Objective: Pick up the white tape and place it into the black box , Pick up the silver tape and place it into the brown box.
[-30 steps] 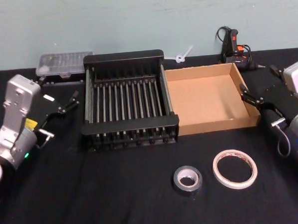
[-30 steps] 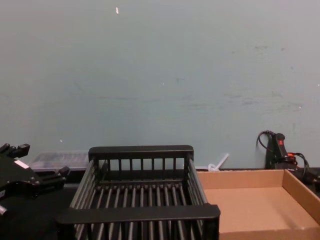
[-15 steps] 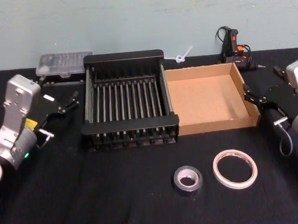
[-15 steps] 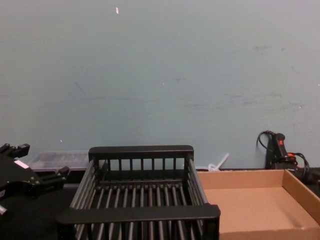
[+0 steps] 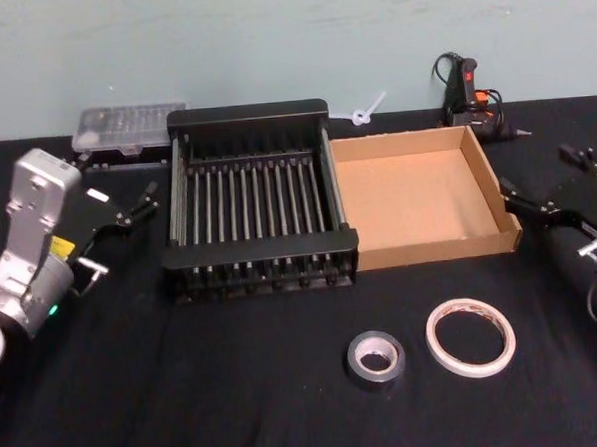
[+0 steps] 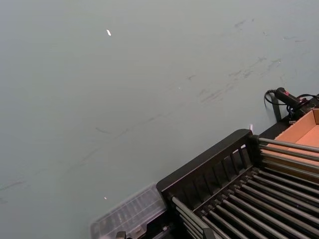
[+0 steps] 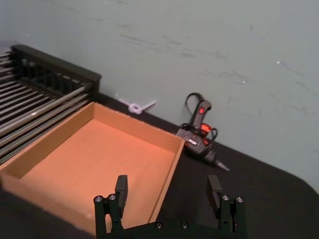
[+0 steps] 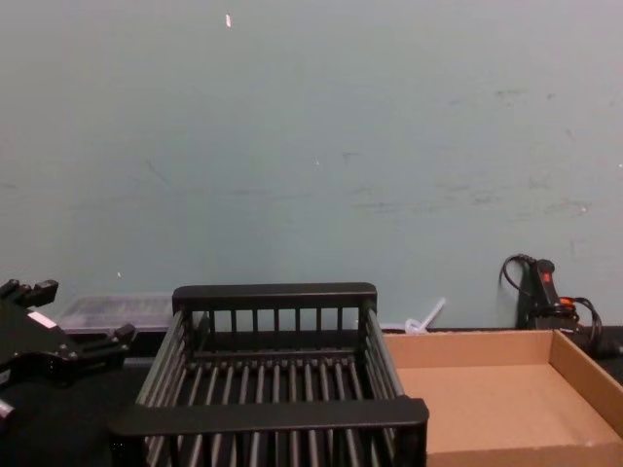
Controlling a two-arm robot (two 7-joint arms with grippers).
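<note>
The white tape (image 5: pixel 471 336), a thin wide ring, lies flat on the black cloth at the front right. Just left of it lies the silver tape (image 5: pixel 376 358), a smaller, thicker roll. Behind them the black box (image 5: pixel 259 248) stands empty, and the empty brown box (image 5: pixel 439 246) touches its right side. My left gripper (image 5: pixel 137 204) hovers open left of the black box (image 8: pixel 274 296), with nothing in it. At the far right my right gripper (image 5: pixel 543 182) is open and empty beside the brown box's right wall. In the right wrist view the gripper (image 7: pixel 167 188) has its fingers wide apart before the brown box (image 7: pixel 89 154).
A clear plastic case (image 5: pixel 130 126) lies behind the black box's left corner. A glue gun (image 5: pixel 469 96) with its cord sits behind the brown box, and a white zip tie (image 5: pixel 365 111) lies to the left of the gun. A teal wall closes the back.
My right arm has drawn back to the right, away from the brown box's right wall. The left arm and both tapes have stayed put.
</note>
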